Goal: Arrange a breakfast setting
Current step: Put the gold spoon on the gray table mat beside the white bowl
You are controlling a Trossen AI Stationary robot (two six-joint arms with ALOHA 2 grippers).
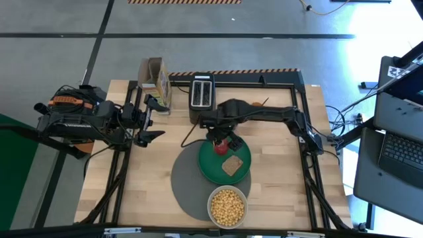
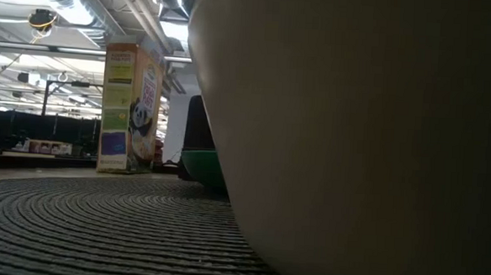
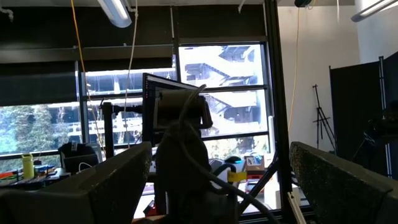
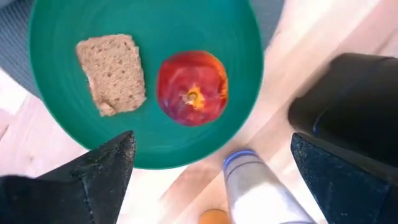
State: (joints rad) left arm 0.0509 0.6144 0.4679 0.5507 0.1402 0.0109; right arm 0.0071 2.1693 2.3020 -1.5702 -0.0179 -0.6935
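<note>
right gripper [image 1: 219, 141]: fingers apart above red apple [image 1: 221, 147], frame centre;
green plate [image 1: 213, 166]: holds apple, toast slice [image 1: 231, 165];
left gripper [image 1: 147, 122]: fingers apart, left-centre

- Both arms were dark, almost black, built from chunky jointed segments.
- The left arm [image 1: 79, 119] carried an orange marking near its base, with black cables beside it.
- The right claw [image 4: 211, 165] had two black fingers [image 4: 102, 171] with a rough, grainy surface.
</note>
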